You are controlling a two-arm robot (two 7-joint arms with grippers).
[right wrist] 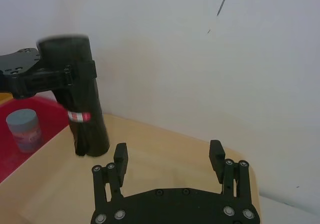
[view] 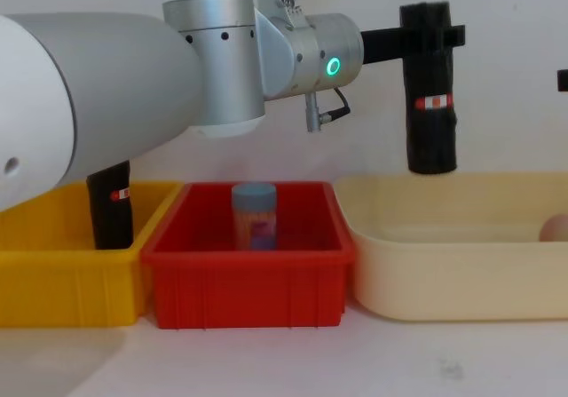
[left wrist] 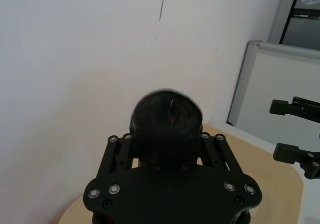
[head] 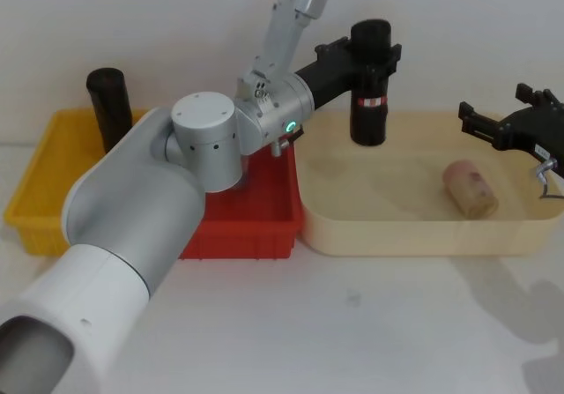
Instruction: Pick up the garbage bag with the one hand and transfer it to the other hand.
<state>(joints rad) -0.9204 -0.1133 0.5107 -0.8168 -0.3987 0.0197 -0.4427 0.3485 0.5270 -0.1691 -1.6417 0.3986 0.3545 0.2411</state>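
Now our left gripper (head: 374,57) clamps the stiff, glossy, likely slippery bag roll (head: 370,103) high, so our open right gripper (head: 493,128), at three o'clock, should grab below the label.

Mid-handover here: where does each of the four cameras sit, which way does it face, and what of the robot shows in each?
Head view: high, looking down at the yellow bin, red bin and cream tray; left arm holds the garbage bag, right gripper open.
Chest view: low, facing forward across the bins; left arm large, bag hanging above the tray.
Left wrist view: behind the left gripper, facing the wall, shut on the bag.
Right wrist view: behind the right gripper's open fingers, facing the bag.
Shared: all four show the held bag.
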